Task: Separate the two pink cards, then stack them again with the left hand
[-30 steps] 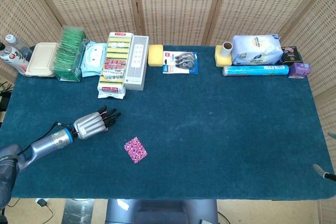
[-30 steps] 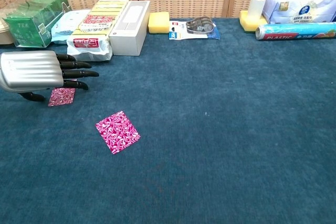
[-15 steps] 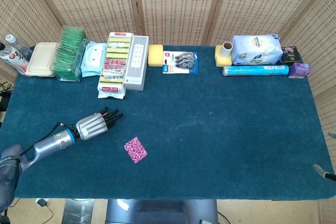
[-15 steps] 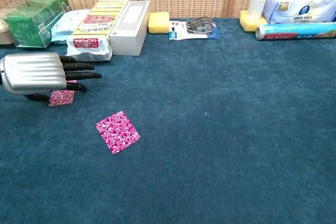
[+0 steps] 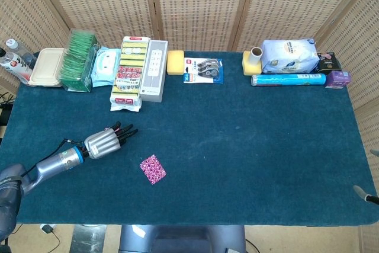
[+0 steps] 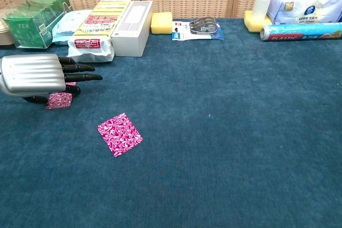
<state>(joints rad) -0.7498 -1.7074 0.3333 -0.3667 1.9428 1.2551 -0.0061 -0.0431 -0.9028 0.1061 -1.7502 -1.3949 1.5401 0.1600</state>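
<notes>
The left hand (image 6: 33, 76) sits low over the blue table (image 5: 249, 146) at its left side, palm down, dark fingers (image 6: 80, 69) stretched out toward the middle of the table. One pink card (image 6: 59, 100) shows under the hand in the chest view, its near edge peeking out below the palm beside the thumb; it looks tilted and pinched there against the underside of the hand, though the exact contact is hidden. In the head view that card is covered by the hand (image 5: 105, 141). The other pink card (image 6: 119, 134) lies flat on the cloth by itself, turned at an angle, nearer the front edge and to the right of the hand, well apart from it (the head view shows it (image 5: 153, 169) just the same).

The right hand is barely visible: only a small grey tip (image 5: 362, 192) at the far right edge of the head view, too little to tell how its fingers are set.

Along the back edge stand a green tea box (image 6: 32, 21), a white box (image 6: 132, 28), a yellow sponge (image 6: 161, 23) and a blue roll (image 6: 299, 31).
</notes>
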